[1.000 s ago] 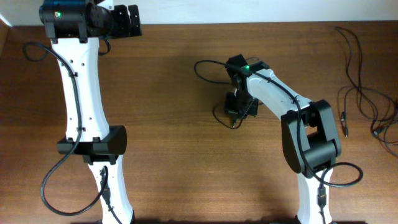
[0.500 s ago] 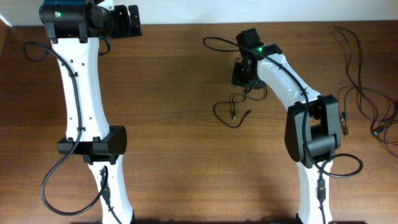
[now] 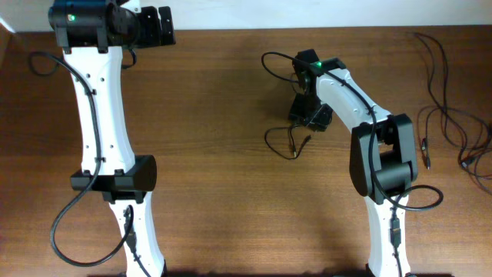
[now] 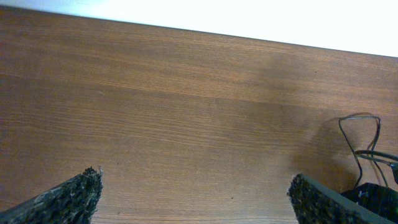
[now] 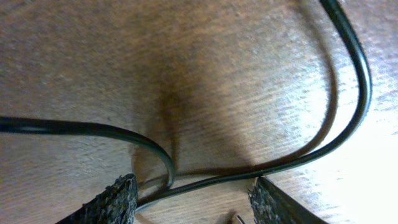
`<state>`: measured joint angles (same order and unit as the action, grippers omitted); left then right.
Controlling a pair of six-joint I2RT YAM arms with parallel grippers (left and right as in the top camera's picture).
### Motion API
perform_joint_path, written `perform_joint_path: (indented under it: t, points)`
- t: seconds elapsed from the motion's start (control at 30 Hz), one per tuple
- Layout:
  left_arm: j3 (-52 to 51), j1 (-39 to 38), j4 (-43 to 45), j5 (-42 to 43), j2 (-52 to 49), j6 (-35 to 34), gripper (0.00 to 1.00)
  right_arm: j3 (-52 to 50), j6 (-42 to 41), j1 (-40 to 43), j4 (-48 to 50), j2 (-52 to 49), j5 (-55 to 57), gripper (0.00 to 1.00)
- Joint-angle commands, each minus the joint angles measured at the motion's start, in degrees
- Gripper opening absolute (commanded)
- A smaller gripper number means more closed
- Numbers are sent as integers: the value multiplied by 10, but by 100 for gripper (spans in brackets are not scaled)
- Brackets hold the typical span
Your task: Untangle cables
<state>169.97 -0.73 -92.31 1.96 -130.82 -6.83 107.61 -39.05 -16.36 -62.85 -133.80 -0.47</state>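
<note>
A thin black cable point(image 3: 294, 145) lies in a loose loop on the wooden table point(image 3: 215, 154), its small plug pointing right. My right gripper point(image 3: 309, 117) hovers just behind that loop. In the right wrist view its jaws stand apart over the wood and one black strand point(image 5: 348, 124) curves down and runs loosely between the fingers point(image 5: 112, 202), touching neither pad firmly; a second strand point(image 5: 93, 129) bends in from the left. My left gripper point(image 3: 156, 25) is near the back edge, left of centre, wide open over bare wood point(image 4: 196, 186), far from any cable.
More black cables point(image 3: 443, 115) with plugs sprawl at the table's far right edge. A cable loop point(image 3: 267, 58) belonging to the right arm sticks out behind its wrist. The white left arm point(image 3: 104, 131) stretches along the left side.
My right gripper has gone from shut to open. It swung to the far side and came back a little, leaving the looped cable lying on the table. The left arm has not moved.
</note>
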Motion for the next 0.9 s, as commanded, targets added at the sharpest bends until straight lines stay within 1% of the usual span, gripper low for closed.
perform_joint_path:
  t: [0.0, 0.1, 0.13, 0.23, 0.27, 0.3, 0.37, 0.4, 0.43, 0.47, 0.5, 0.53, 0.6, 0.63, 0.67, 0.7, 0.73, 0.8, 0.83, 0.87]
  points:
    - [-1, 0, 0, -2, 1, 7, 99, -10, -4, 3, 4, -6, -3, 60]
    - [-9, 0, 2, 4, -1, 7, 99, -10, -2, 3, 5, -6, -3, 58]
    - [-19, 0, 3, 4, -1, 7, 99, -11, -2, 3, 6, -6, -3, 54]
    - [-94, 0, 33, 5, -1, 7, 99, -12, -2, 3, 7, -6, -3, 44]
    - [-106, 0, 38, 5, -1, 7, 99, -12, -2, 3, 7, -6, -3, 39]
    - [-106, 0, 39, 5, -1, 7, 99, -12, -2, 3, 7, -6, -3, 23]
    - [-106, 0, 37, 5, -1, 7, 99, -12, 2, 3, 9, -6, -4, 6]
    - [-106, 0, 38, 5, -1, 7, 99, -7, 59, 4, 18, -6, -36, 4]
    - [-106, 0, 39, 5, -1, 7, 99, 16, 116, 8, 15, -4, -38, 4]
    - [-106, 0, 40, 5, -1, 7, 99, 31, 145, 12, 11, 0, -38, 4]
    - [-106, 0, 41, 5, -1, 7, 99, 88, 207, 23, -13, 16, -38, 4]
    - [-106, 0, 42, 5, -1, 7, 99, 140, 235, 32, -46, 26, -39, 4]
    - [-106, 0, 42, 5, -1, 7, 99, 317, 294, 61, -181, 34, -67, 4]
    - [-106, 0, 42, 5, -1, 7, 99, 390, 297, 78, -241, 34, -71, 4]
    - [-106, 0, 42, 5, -1, 7, 99, 431, 318, 90, -294, 34, -119, 4]
    - [-106, 0, 42, 5, -1, 7, 99, 428, 318, 89, -312, 32, -120, 4]
    - [-106, 0, 42, 5, -1, 7, 99, 397, 318, 77, -325, 31, -120, 4]
    - [-106, 0, 39, 5, -1, 7, 99, 272, 318, 38, -325, 31, -120, 4]
    - [-106, 0, 40, 5, -1, 7, 99, 215, 318, 22, -306, 31, -120, 4]
    - [-106, 0, 40, 5, -1, 7, 99, 149, 318, 0, -254, 31, -120, 9]
